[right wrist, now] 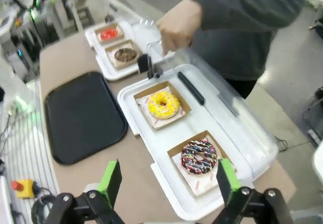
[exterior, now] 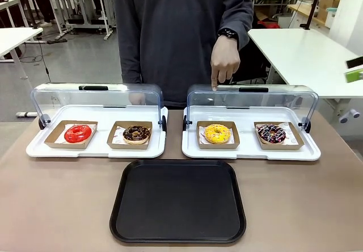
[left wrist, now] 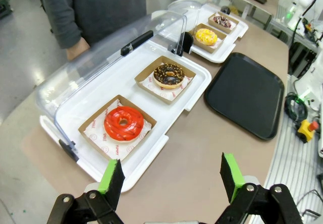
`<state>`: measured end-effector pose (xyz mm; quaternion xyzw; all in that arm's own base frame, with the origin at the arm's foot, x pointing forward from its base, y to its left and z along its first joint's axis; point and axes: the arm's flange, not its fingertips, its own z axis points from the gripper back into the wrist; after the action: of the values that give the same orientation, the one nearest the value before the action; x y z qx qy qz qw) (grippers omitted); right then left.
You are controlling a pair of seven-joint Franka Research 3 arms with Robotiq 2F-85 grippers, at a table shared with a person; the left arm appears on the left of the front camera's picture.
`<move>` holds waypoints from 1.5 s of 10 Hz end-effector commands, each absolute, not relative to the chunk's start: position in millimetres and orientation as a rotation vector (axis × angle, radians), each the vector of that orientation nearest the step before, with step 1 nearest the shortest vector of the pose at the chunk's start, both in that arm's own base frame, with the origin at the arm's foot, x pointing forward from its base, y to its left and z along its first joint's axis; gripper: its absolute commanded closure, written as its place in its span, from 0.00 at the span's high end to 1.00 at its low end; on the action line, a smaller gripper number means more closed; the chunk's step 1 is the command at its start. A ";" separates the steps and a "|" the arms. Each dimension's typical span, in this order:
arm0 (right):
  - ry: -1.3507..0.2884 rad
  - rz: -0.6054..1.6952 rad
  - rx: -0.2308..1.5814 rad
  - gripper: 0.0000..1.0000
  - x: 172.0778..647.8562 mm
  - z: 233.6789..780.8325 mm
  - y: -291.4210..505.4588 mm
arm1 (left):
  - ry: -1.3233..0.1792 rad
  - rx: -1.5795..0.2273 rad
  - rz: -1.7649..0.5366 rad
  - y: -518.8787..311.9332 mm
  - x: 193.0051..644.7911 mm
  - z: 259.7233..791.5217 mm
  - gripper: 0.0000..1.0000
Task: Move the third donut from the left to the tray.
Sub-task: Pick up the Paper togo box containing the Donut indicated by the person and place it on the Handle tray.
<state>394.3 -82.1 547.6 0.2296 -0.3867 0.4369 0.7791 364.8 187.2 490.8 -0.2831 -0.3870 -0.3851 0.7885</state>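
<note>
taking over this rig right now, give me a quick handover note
Left gripper: open, holding nothing, above the table near the red donut.
Right gripper: open, holding nothing, above the table's other end.
Person's hand: finger on the rolled-back lid of the right display tray.
Yellow donut: in its brown holder, in the right display tray.
Black tray: on the table in front of both display trays.
Done: nothing gripped yet.
Left: pick up the yellow donut and set it on the black tray.
</note>
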 end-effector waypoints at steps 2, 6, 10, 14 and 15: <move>-0.671 1.147 0.237 1.00 383.8 528.6 12.3 | -0.835 -0.618 -0.827 186.9 363.4 493.4 1.00; -0.508 1.387 -0.017 1.00 374.3 450.9 112.6 | -0.835 -0.618 -0.827 186.9 363.4 493.4 1.00; -0.495 1.462 -0.013 1.00 373.2 434.3 135.5 | -0.835 -0.618 -0.827 186.9 363.4 493.4 1.00; -0.496 1.457 -0.016 1.00 375.1 429.8 138.0 | -0.835 -0.618 -0.827 186.9 363.4 493.4 1.00; -0.448 1.476 -0.066 1.00 396.9 427.0 151.7 | -0.835 -0.618 -0.827 186.9 363.4 493.4 1.00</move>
<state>378.6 140.2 428.6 -0.0160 -0.2160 0.6651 0.7146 364.8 187.6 491.0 -0.2828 -0.3869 -0.3849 0.7888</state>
